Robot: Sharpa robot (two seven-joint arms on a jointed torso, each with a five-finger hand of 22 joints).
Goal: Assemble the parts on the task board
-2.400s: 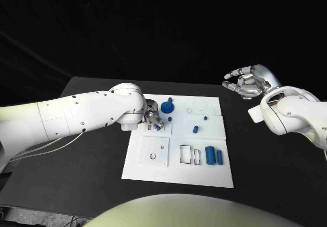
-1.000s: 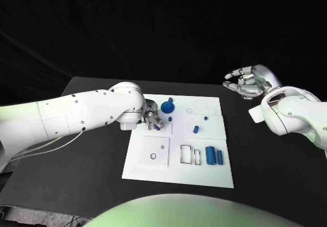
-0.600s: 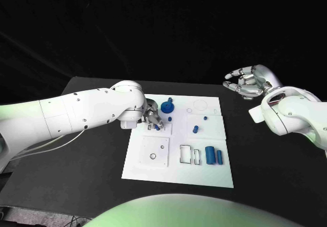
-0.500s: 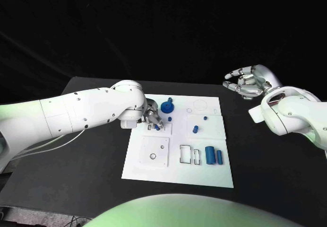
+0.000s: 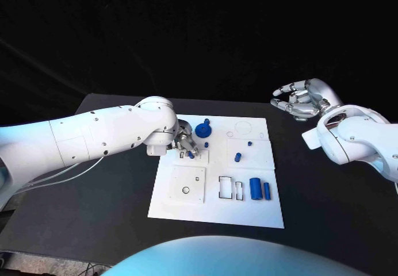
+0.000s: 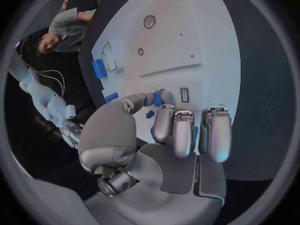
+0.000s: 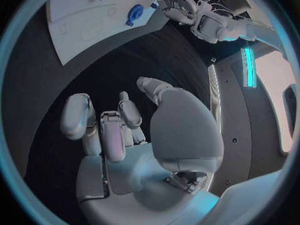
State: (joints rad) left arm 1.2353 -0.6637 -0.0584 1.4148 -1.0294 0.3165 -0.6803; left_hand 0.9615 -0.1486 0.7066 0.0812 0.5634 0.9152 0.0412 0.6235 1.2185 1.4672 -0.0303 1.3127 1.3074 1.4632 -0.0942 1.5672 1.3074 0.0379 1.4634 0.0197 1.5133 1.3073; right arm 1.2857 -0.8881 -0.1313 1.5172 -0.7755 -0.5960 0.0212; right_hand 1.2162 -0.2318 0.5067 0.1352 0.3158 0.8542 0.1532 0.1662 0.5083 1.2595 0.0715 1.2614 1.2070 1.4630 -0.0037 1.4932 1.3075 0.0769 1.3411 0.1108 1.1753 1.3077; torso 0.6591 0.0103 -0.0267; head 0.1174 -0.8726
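The white task board (image 5: 217, 201) lies mid-table. My left hand (image 5: 184, 142) hovers low over its far left part, thumb and a finger pinching a small blue part (image 6: 157, 98), the other fingers curled beside it. A round blue part (image 5: 204, 131) stands just beyond the hand, and small blue pieces (image 5: 238, 156) lie mid-board. Two blue cylinders (image 5: 255, 188) lie at the near right. My right hand (image 5: 300, 99) is raised off the board past its far right corner, fingers loosely curved and apart, holding nothing (image 7: 119, 125).
The board carries a square plate with a small hole (image 5: 187, 184) at the near left and rectangular slots (image 5: 230, 188) beside the cylinders. Black table (image 5: 99, 207) surrounds the board on all sides.
My left arm has shifted very slightly while its hand stays over the same spot with the blue part. The right hand has not moved.
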